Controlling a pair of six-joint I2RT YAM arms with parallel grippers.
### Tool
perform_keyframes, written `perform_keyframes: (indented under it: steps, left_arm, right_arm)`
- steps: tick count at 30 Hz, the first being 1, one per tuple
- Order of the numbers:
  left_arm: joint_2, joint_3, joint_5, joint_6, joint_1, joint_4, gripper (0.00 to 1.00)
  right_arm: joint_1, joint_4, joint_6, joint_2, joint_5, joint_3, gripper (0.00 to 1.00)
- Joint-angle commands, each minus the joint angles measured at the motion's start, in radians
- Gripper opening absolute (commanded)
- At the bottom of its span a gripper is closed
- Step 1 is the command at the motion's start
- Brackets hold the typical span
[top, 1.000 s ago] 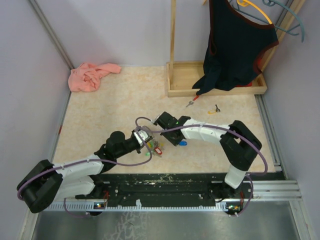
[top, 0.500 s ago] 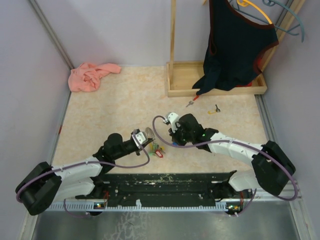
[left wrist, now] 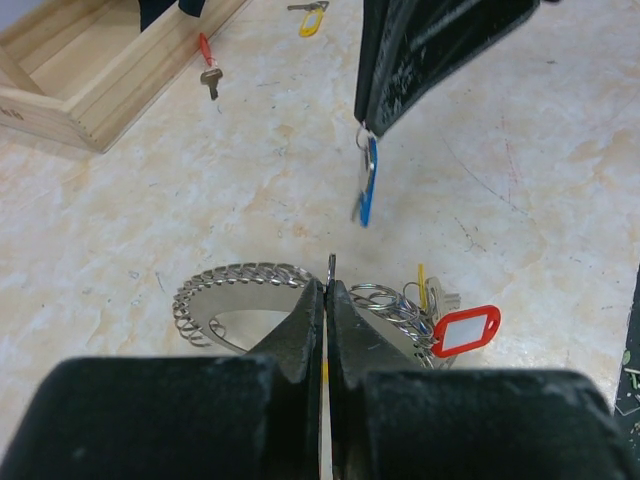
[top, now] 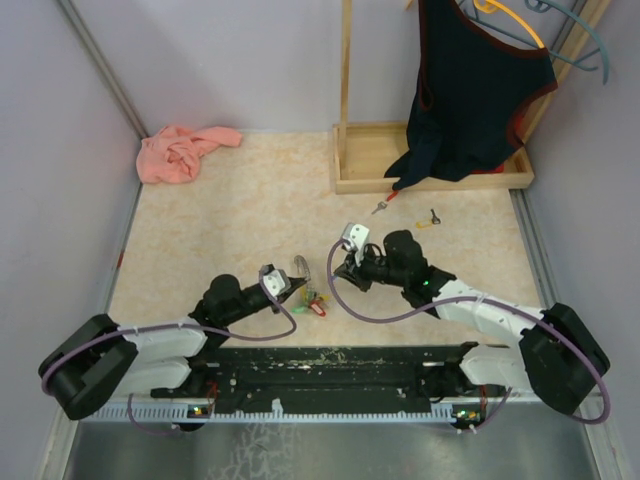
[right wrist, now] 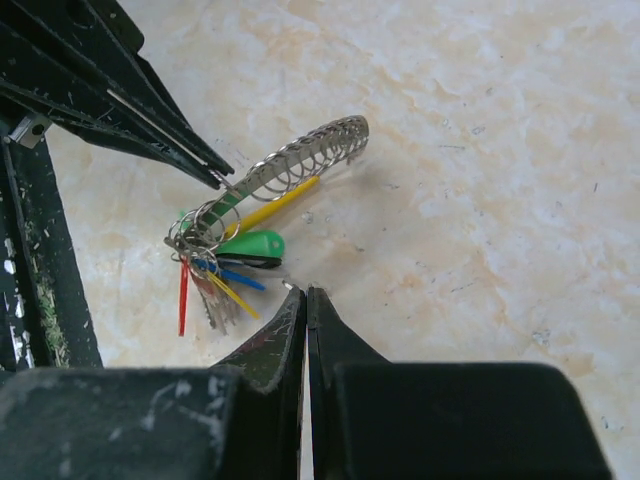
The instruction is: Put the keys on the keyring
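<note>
While my left tool point(left wrist: 326, 288) pinches the keyring point(left wrist: 235, 295) tight up above the tabletop point(left wrist: 150, 220), my right tool point(right wrist: 306, 296), gripping the blue key point(left wrist: 367, 182), should come down slowly and slip the key's hole onto the ring's end.

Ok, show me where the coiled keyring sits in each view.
Top external: coiled keyring just below centre, at the left gripper's tip.
Left wrist: lower left of centre, just beyond the shut fingers.
Right wrist: upper centre, slanting up to the right.
Shared landmark: the bunch of keys at its end.
</note>
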Motion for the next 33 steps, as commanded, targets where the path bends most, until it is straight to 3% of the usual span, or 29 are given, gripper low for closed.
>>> perform_keyframes:
  steps: [1, 5, 8, 13, 20, 33]
  left_arm:
    - [0.032, -0.031, 0.022, -0.01, 0.008, 0.222, 0.01]
    - [-0.019, 0.003, 0.055, 0.012, 0.013, 0.097, 0.01]
    - [-0.051, -0.004, 0.07, 0.018, 0.021, 0.092, 0.01]
    - [-0.055, 0.021, 0.218, -0.012, 0.076, 0.055, 0.01]
    - [0.008, 0.067, 0.36, -0.004, 0.098, 0.004, 0.01]
    - [0.067, 0.097, 0.42, 0.034, 0.098, -0.027, 0.01]
  right_arm:
    - [-0.095, 0.129, 0.005, -0.02, -0.238, -0.006, 0.0]
    - [-0.124, 0.178, 0.001, -0.011, -0.345, -0.015, 0.0]
    - [-0.138, 0.213, -0.011, 0.009, -0.418, -0.014, 0.0]
    - [-0.142, 0.14, -0.103, 0.056, -0.494, 0.034, 0.0]
    - [-0.14, 0.066, -0.183, 0.095, -0.528, 0.081, 0.0]
    - [-0.056, 0.025, -0.298, 0.119, -0.462, 0.105, 0.0]
